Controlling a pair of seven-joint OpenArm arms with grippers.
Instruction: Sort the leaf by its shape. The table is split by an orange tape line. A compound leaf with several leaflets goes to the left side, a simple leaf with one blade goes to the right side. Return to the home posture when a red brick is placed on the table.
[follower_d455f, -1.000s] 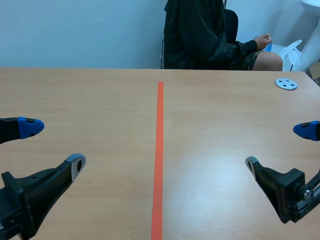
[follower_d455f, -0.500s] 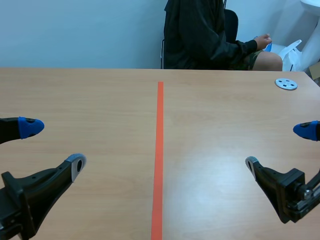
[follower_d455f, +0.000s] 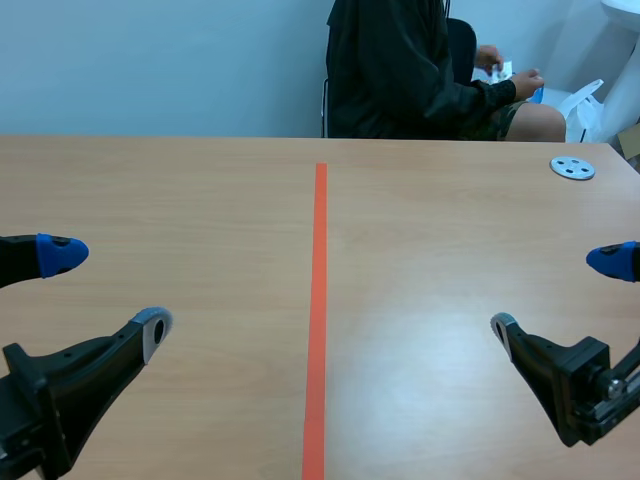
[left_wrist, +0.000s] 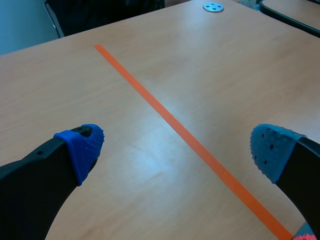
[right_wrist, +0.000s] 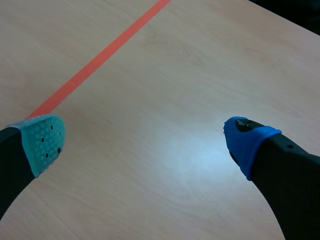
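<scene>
No leaf and no red brick show in any view. The orange tape line (follower_d455f: 319, 310) runs down the middle of the wooden table (follower_d455f: 200, 190). My left gripper (follower_d455f: 105, 290) hovers low at the near left, open, with nothing between its fingers; in the left wrist view the left gripper (left_wrist: 175, 150) has only bare wood and the tape line (left_wrist: 180, 132) ahead of it. My right gripper (follower_d455f: 565, 295) hovers low at the near right, open and empty; in the right wrist view the right gripper (right_wrist: 145, 140) is over bare table, with the tape line (right_wrist: 95, 62) beyond its green-padded finger.
A small grey disc with holes (follower_d455f: 572, 167) lies at the far right of the table and also appears as the disc (left_wrist: 213, 7) in the left wrist view. A person in dark clothes (follower_d455f: 400, 70) sits across the table, hands (follower_d455f: 505, 72) holding something off the table.
The person's hands have shifted, one hand now raised with a small white thing. Both arms have stayed still.
</scene>
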